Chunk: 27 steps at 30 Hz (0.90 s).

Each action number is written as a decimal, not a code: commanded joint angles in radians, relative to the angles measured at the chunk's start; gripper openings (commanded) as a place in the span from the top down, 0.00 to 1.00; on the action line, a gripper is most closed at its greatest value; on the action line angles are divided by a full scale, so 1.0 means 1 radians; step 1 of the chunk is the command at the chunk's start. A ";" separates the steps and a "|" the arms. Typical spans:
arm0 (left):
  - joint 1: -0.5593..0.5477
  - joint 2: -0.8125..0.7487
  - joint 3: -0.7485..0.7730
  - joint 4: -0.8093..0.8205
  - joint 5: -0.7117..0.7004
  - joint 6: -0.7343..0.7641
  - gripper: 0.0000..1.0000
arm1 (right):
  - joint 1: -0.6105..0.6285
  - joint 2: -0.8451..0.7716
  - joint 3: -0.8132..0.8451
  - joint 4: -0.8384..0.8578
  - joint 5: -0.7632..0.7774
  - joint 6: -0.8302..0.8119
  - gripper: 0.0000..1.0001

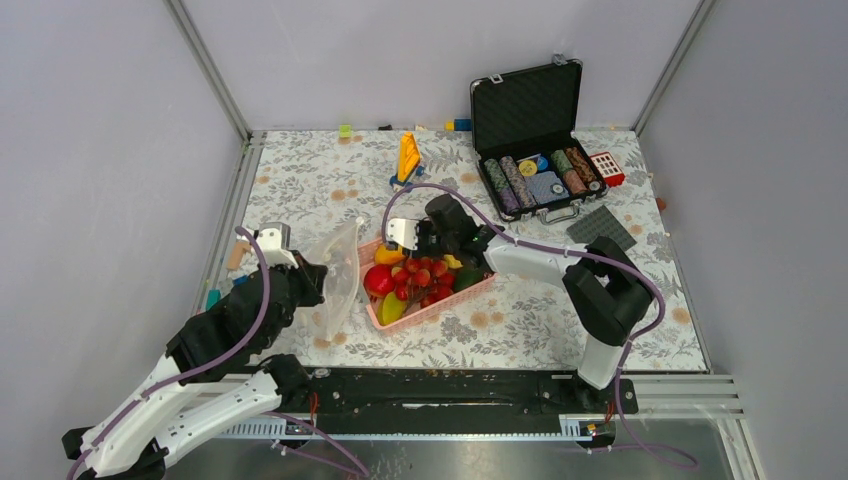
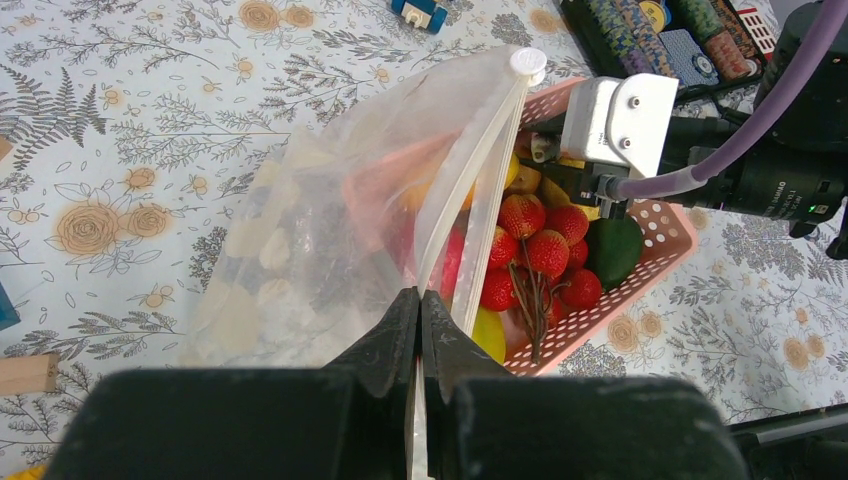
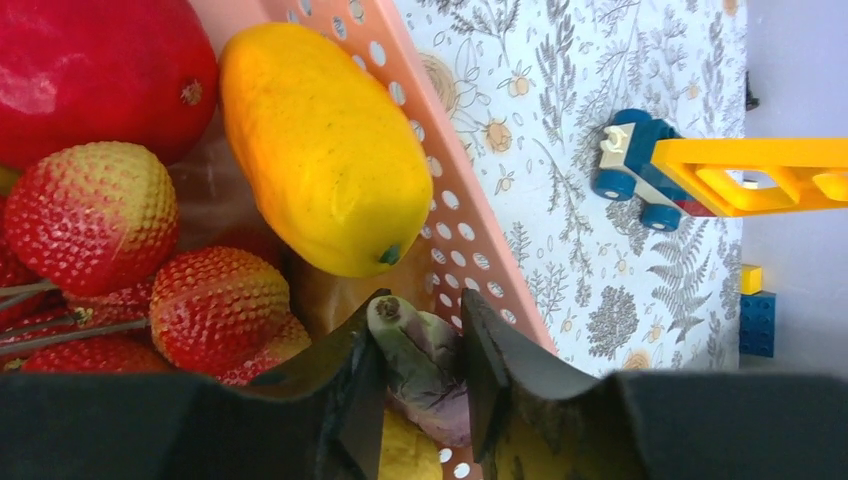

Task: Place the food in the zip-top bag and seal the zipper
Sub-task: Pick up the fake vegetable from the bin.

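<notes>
Zip-top bag [image 1: 340, 272] over floral tablecloth [image 1: 300, 190]; pale lilac walls [image 1: 420, 50]

Note for your log: the basket [image 1: 478, 290] sits mid-table [image 1: 560, 325], with the food [image 1: 412, 280] lying in it. The zip-top bag [image 1: 340, 272] hangs just left of the basket, its zipper [image 2: 474, 177] pinched in the left gripper [image 2: 419, 300]. The right gripper [image 3: 415, 365] is inside the basket by its far wall, jaws around one piece. You'll find the open case [image 1: 535, 120] behind and to the right, and a toy vehicle [image 1: 407, 160] behind the basket.
</notes>
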 commanded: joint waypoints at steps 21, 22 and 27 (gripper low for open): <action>0.003 0.134 0.057 0.076 0.052 0.027 1.00 | 0.002 -0.424 -0.226 0.297 -0.020 0.219 0.99; 0.003 0.134 0.057 0.076 0.055 0.027 1.00 | 0.003 -0.452 -0.240 0.319 -0.035 0.247 0.99; 0.004 0.100 0.054 0.078 0.049 0.019 1.00 | 0.003 -0.592 -0.298 0.473 -0.088 0.488 1.00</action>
